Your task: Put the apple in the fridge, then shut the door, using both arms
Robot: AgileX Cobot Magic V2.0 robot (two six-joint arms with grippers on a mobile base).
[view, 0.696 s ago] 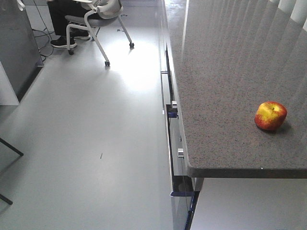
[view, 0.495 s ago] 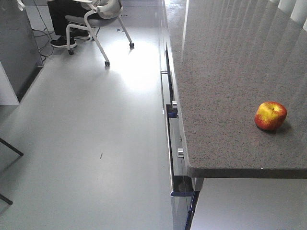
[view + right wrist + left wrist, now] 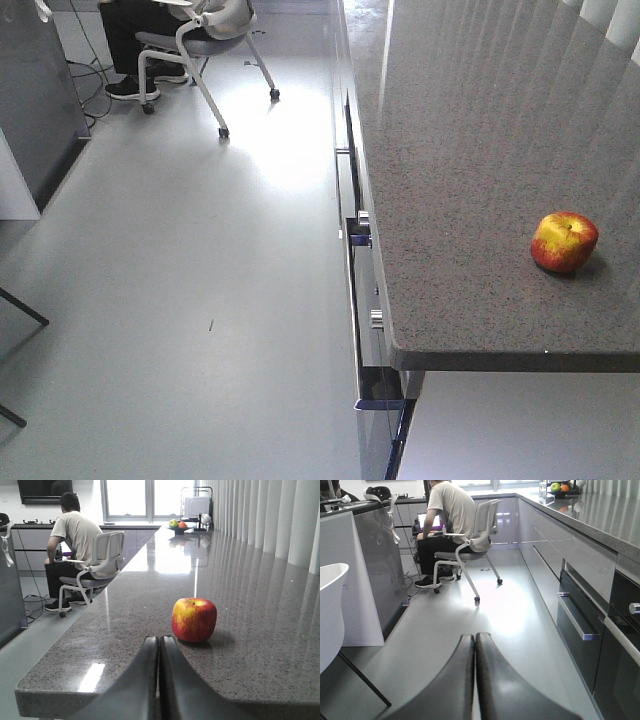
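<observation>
**A:** Where is the fruit right now?

**B:** The small round apple, red with yellow patches (image 3: 565, 241), sits upright on the speckled grey stone counter (image 3: 470, 140). It is towards the right side and set back from the front edge, with nothing touching it. In the right wrist view it lies just ahead of the right gripper (image 3: 160, 641) and slightly to its right.

**A:** And the jaws?

**B:** Both pairs are pressed together and hold nothing. The left gripper (image 3: 474, 637) hangs over the pale grey floor (image 3: 510, 620), well apart from the apple.

**A:** How will the apple handle?

**B:** I judge it light and firm. Its smooth, waxy skin may slip, and it is round enough to roll if nudged. A hard pinch would bruise it.

**A:** So where should it be gripped?

**B:** Across the widest part, with the pads on opposite flanks below the dimpled top. The right jaws would need to open wider than the fruit, then come in low and level over the counter.

**A:** And the destination?

**B:** What looks like the tall dark grey fridge (image 3: 40, 100) stands at the far left across the floor, well apart from the apple. I cannot tell from here whether its door is open.
</observation>
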